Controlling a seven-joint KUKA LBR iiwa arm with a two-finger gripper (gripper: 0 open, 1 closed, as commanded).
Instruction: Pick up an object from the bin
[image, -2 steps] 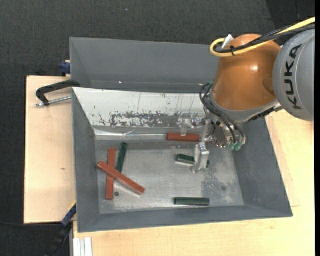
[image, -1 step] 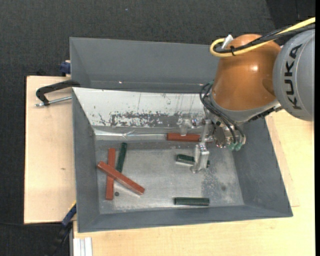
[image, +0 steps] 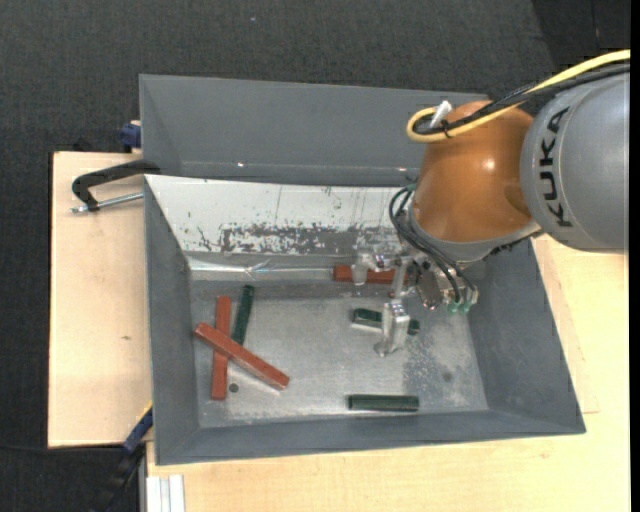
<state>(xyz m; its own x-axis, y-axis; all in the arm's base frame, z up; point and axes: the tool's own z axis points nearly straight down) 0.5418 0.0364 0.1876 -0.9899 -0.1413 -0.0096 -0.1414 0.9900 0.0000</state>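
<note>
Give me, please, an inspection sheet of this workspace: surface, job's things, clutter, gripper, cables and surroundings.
Surface: grey metal bin, floor speckled and bare in the middle.
Job's things: short dark green stick lying behind the gripper, showing on both sides of it.
Clutter: two crossed red sticks at left, a dark green stick beside them; a long dark green stick along the near wall; a red piece at the far wall.
Gripper: gripper low over the floor, right of middle.
Cables: yellow cable above the orange wrist cover.
Surroundings: dark floor behind the bin.

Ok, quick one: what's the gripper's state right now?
Gripper: cannot be told. It sits low over the floor of the grey metal bin, right of centre, in front of a short dark green stick.
</note>
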